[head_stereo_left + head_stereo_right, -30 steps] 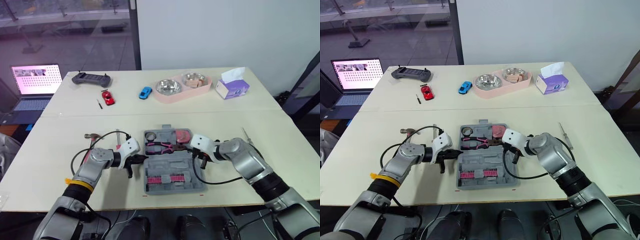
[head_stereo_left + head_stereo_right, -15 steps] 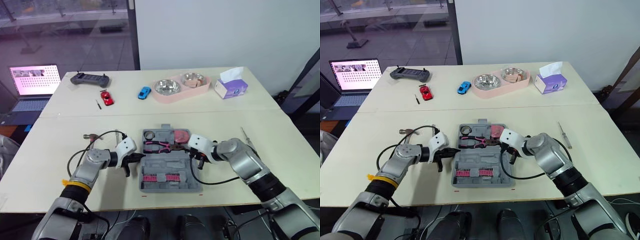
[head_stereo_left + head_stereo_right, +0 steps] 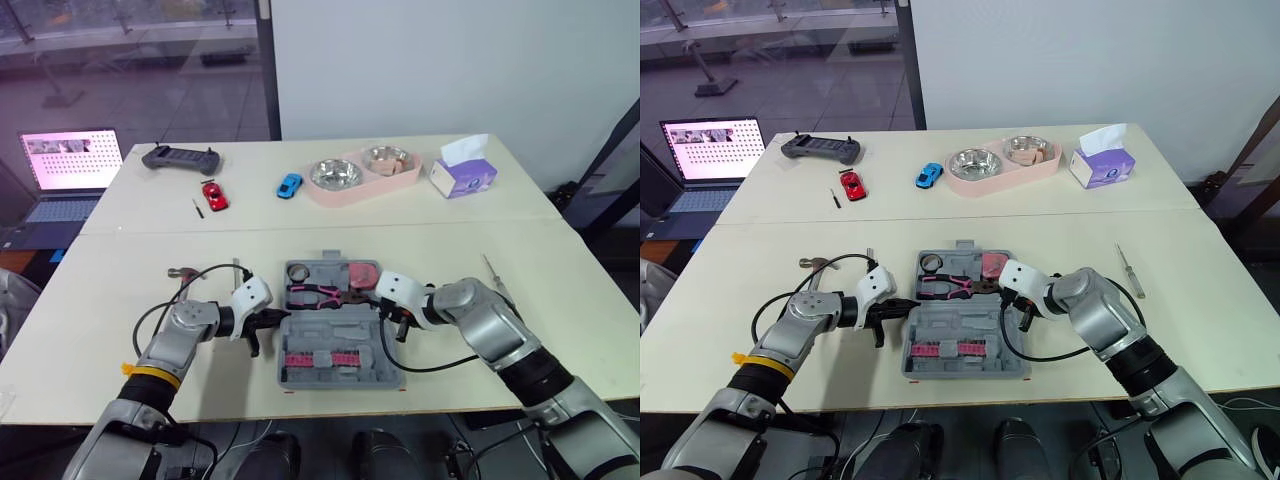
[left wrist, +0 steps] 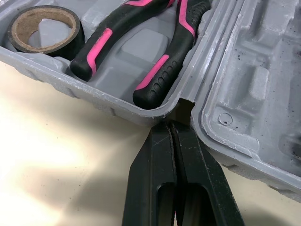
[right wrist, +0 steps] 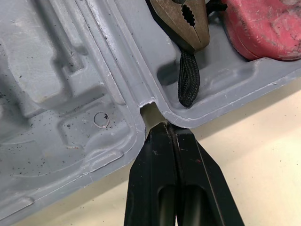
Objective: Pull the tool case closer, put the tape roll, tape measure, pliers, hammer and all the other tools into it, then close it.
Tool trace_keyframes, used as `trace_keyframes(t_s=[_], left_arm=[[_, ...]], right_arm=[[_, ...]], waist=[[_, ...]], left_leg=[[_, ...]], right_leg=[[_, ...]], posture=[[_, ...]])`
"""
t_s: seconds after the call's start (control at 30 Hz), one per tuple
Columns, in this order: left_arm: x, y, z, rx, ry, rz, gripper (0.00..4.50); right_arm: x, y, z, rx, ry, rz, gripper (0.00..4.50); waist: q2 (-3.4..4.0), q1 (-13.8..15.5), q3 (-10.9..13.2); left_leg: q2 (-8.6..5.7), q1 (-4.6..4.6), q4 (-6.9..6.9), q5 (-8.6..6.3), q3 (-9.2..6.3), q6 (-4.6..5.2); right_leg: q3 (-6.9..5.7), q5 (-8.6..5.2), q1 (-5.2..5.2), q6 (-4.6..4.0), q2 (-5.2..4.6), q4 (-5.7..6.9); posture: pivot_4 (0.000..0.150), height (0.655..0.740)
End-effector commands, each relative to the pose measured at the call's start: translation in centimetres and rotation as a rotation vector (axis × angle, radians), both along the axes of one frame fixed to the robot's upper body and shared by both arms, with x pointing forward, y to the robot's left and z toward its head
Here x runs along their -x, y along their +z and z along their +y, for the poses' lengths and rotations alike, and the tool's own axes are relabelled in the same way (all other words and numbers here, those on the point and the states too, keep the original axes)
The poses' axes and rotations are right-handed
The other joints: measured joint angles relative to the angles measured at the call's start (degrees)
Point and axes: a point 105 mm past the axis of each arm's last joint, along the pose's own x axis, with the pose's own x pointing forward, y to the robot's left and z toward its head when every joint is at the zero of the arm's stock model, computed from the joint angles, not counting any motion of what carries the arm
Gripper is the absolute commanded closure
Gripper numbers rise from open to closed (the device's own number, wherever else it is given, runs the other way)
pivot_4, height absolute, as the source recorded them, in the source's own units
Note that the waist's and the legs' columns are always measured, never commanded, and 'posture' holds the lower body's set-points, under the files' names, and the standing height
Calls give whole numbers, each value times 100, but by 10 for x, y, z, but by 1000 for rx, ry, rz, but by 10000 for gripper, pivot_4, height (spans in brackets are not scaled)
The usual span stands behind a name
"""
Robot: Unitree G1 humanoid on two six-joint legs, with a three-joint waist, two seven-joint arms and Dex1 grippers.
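The grey case (image 3: 345,330) lies open near the surface's front edge, holding a tape roll (image 4: 74,37), pink-handled pliers (image 4: 162,66) and a red tape measure (image 5: 263,23). The hammer (image 3: 186,272) lies to its left and a screwdriver (image 3: 492,270) to its right. The hinge runs left to right. The left gripper (image 4: 170,126) and right gripper (image 5: 168,126) have their fingers pressed together, empty, with the tips at the hinge notches.

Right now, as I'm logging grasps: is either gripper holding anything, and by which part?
Neither clamps anything. The left gripper and right gripper are shut, tips at the hinge notches on either side of the tool case.
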Motion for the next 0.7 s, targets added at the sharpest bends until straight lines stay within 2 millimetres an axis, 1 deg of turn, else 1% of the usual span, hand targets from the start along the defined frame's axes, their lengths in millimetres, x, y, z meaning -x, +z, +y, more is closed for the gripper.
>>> trace_keyframes(t_s=[0.03, 0.17, 0.27, 0.3, 0.4, 0.53, 0.63, 0.7], left_arm=[[-8, 22, -6, 31, -30, -80, 44328], [-11, 26, -2, 12, -25, -94, 44328], [-11, 32, 0, 9, -13, -97, 44328], [-11, 35, 1, 13, -11, -97, 44328], [-7, 57, 7, 14, -26, -121, 44328], [0, 69, 18, -11, -22, -121, 44328], [7, 69, 22, -33, -32, -111, 44328], [19, 62, 27, -59, -48, -76, 44328]], right_arm=[[1, 10, 13, -45, 47, -25, 45000], [-1, 12, 1, -27, 21, -34, 45000], [-4, 20, -13, -34, -17, -60, 45000], [-4, 23, -16, -44, -28, -62, 45000], [-2, 38, -37, -75, -69, -92, 45000], [-2, 51, -53, -83, -85, -138, 45000], [-1, 53, -58, -74, -87, -142, 45000], [2, 51, -59, -60, -72, -134, 45000]], waist=[[0, 0, 0], [0, 4, 0], [0, 11, 0], [0, 13, 0], [-1, 42, 1], [1, 14, 0], [2, -19, 0], [2, -38, 0]], left_leg=[[0, 0, 0, 0, 0, 0], [0, 0, 1, 0, 0, 0], [-2, 0, 1, 0, 0, 0], [-3, 0, 2, 0, 0, 0], [-3, -7, 3, 0, 0, 0], [-1, -9, 1, -1, 2, 1], [3, -5, 0, 0, 3, 1], [5, -5, -1, 0, 3, 1]], right_leg=[[0, 0, 0, 0, 0, 0], [0, 0, 0, 0, 0, 0], [0, 0, 0, 0, 0, 0], [0, 0, 1, 0, 0, 0], [0, 0, -2, 0, 0, 0], [1, 0, -7, 0, -2, 0], [2, 0, -6, 0, -1, 0], [3, 0, -6, 0, 0, 0]], posture=[[1500, 7400], [1500, 7400], [1500, 7400], [1500, 7400], [1500, 7400], [1500, 7400], [1500, 7400], [1500, 7400]])
